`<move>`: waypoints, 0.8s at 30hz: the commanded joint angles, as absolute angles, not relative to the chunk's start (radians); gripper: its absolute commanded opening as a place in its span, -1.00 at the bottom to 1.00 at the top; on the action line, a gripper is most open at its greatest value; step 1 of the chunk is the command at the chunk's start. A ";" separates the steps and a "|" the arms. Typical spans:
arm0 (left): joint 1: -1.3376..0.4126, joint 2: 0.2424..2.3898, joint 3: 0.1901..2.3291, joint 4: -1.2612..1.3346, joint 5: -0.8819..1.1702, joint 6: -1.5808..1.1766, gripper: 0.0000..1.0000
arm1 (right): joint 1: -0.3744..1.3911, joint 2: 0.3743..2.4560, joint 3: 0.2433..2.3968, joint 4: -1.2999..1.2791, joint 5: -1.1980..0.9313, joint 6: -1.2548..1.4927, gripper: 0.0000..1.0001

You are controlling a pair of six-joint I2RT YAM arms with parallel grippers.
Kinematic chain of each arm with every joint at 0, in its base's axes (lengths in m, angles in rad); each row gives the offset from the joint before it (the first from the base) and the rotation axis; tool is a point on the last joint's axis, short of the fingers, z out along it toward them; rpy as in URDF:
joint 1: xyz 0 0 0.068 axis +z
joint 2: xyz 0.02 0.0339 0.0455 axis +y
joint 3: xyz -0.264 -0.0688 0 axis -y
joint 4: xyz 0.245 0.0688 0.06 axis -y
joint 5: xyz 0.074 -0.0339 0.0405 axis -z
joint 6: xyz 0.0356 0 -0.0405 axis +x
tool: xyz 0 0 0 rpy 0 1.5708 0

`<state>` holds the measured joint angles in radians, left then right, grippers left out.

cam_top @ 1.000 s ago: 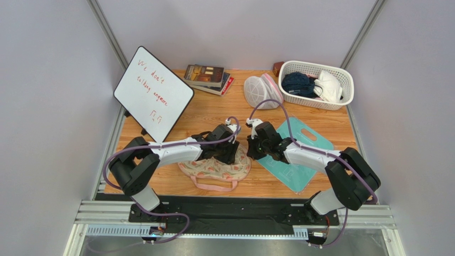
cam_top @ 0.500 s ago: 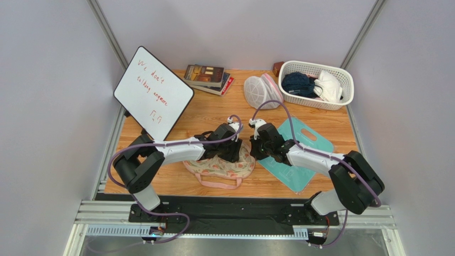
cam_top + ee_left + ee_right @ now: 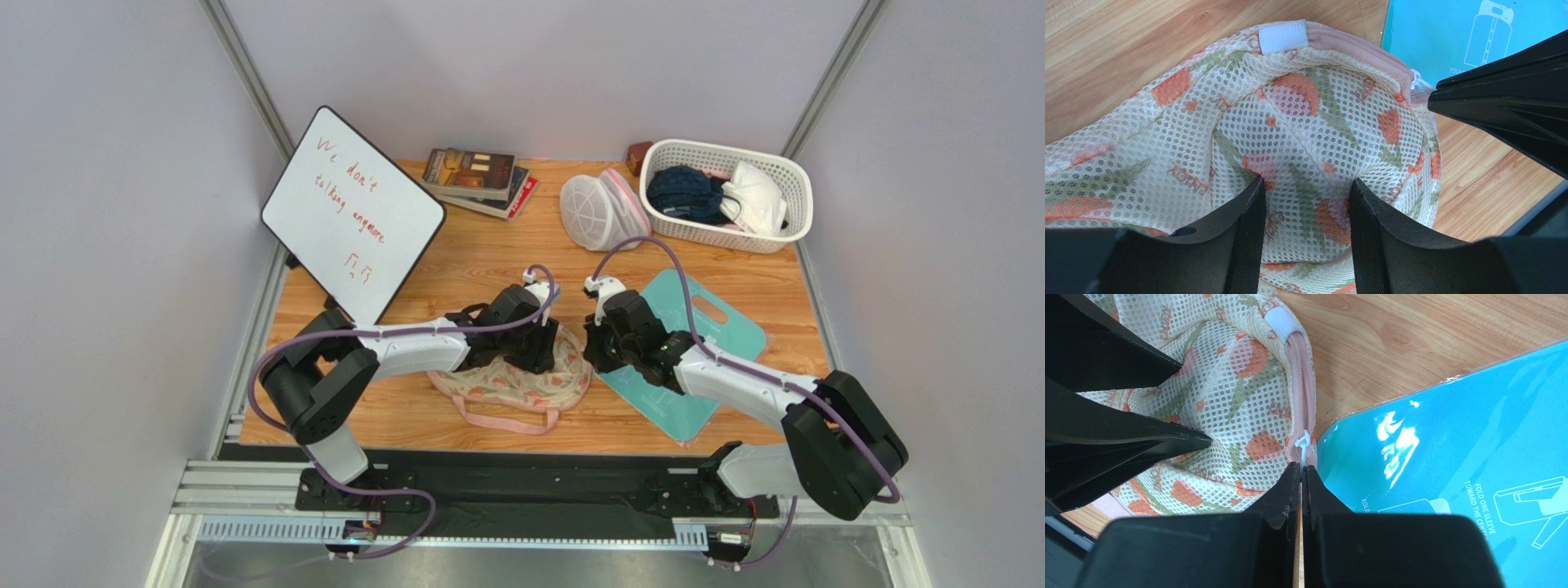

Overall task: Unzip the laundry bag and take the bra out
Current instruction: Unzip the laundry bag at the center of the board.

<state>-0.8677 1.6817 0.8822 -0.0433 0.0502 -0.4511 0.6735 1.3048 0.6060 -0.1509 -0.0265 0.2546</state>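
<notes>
Two grippers, close together over the middle of the table [image 3: 491, 263]. On the left gripper [image 3: 1306, 182], fingers [image 3: 1247, 226] spread about halfway and clamped on a raised fold of the laundry bag [image 3: 1315, 110], with the mesh bulging up between them. On the right gripper [image 3: 1301, 467], fingers pressed fully together, with the white zipper pull [image 3: 1303, 442] pinched at the tips, as far as can be seen. Just beyond these tips, the pink zipper [image 3: 1300, 373], running along the right edge of the bag up to a small white label [image 3: 1280, 320], apparently closed along the visible part. Under the left gripper, the bag itself, lying on the wood at the middle of the table, a little toward the near edge, with its pink loop strap [image 3: 503, 423] on the near side. Just beside the right end of the bag, a teal board [image 3: 724, 331] with printed folding drawings. Farther out: a whiteboard [image 3: 352, 211] with red writing at far left, a stack of books [image 3: 478, 178] at the far edge, and a white mesh dome bag [image 3: 601, 211] beside a white basket [image 3: 785, 184] of clothes at far right.
</notes>
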 commanded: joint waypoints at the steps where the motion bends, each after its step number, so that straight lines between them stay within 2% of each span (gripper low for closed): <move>1: -0.813 1.720 0.810 -0.158 0.018 -0.511 -1.00 | 0.687 1.278 0.586 -0.232 -0.060 0.281 -1.00; 24: -0.729 1.617 0.764 -0.140 0.083 -0.448 -1.00 | 0.750 1.281 0.569 -0.210 -0.123 0.321 -1.00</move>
